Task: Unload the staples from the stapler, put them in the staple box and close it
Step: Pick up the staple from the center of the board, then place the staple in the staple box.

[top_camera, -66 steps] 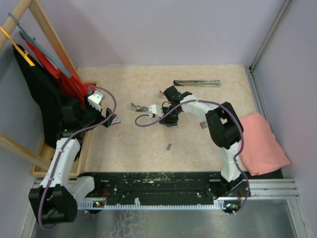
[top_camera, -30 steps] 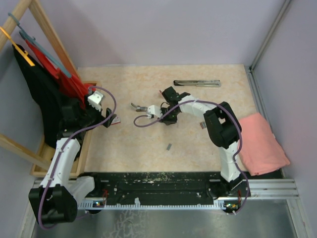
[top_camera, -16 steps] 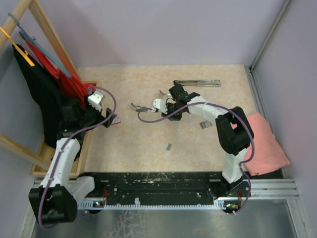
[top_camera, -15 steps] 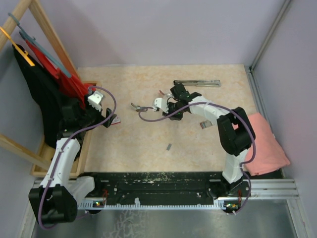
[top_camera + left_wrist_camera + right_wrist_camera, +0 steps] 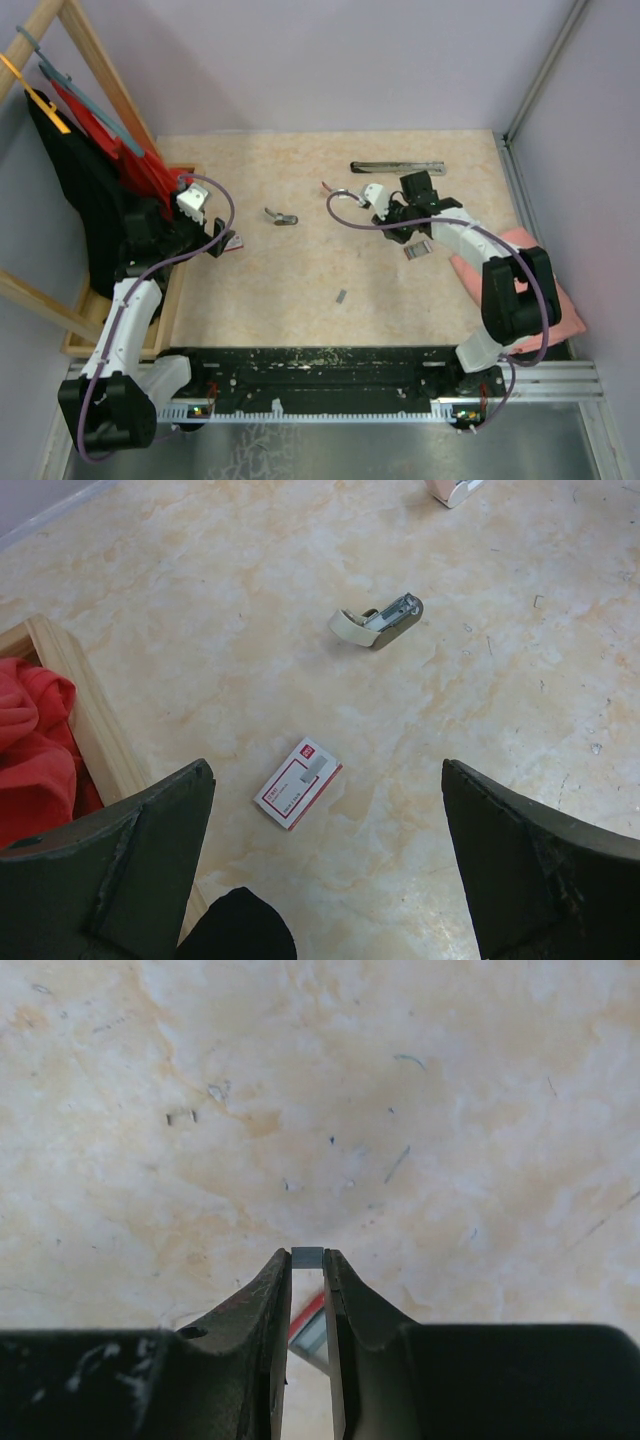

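Note:
The small stapler (image 5: 282, 216) lies open on the table; it also shows in the left wrist view (image 5: 378, 625). My right gripper (image 5: 404, 231) hovers right of it, over a red-and-white box (image 5: 417, 250). In the right wrist view its fingertips (image 5: 307, 1258) are shut on a tiny grey strip of staples (image 5: 307, 1256). Another short grey staple strip (image 5: 341, 296) lies loose on the table nearer the front. My left gripper (image 5: 222, 240) is open and empty at the left, above a second red-and-white box (image 5: 297, 795).
A long thin metal bar (image 5: 397, 167) lies at the back. A wooden frame (image 5: 170, 300) with red and black cloth stands at the left edge. A pink cloth (image 5: 530, 290) lies at the right. Stray single staples speckle the tabletop (image 5: 180, 1117).
My right gripper has swung away from the stapler to the right, with the staple strip pinched in it. The stapler stays where it was. The left arm has not moved.

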Motion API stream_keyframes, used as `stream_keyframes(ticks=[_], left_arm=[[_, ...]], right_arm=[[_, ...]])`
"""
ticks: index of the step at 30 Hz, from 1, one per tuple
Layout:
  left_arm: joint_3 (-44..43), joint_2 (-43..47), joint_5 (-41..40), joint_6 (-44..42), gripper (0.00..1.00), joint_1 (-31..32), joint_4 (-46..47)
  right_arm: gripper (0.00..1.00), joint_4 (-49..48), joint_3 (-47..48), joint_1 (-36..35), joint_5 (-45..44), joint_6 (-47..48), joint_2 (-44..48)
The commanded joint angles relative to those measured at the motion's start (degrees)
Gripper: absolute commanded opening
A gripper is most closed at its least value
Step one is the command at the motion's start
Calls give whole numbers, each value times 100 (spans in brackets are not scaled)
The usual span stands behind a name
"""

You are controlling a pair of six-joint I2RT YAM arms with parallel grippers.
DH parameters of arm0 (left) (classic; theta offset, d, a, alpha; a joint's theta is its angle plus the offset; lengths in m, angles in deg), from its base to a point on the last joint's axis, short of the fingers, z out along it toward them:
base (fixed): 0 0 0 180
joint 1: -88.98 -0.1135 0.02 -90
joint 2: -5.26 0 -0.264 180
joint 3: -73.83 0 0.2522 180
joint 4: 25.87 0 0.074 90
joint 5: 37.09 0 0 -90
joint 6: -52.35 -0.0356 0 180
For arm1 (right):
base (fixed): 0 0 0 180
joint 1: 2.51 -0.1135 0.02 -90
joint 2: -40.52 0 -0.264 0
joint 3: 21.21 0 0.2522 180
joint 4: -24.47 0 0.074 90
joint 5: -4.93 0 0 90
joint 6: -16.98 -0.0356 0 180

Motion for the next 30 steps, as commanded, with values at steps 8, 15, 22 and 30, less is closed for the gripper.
stream_keyframes(ticks=[8,15,22,30], left_arm=[[-121,55,136,-16,99,-46,-55],[-122,35,145,-11,99,-46,-54],[-128,15,135,-15,99,-47,-54],[-132,2,135,-12,99,-41,-55]], right_arm=[[20,-638,-825,794,-403,-853,771],[20,-863,-1150,973,-758,-1182,854],[20,-1051,-1096,1164,-897,-1413,622],[20,-1156,-1077,1244,-810,-1500,377]])
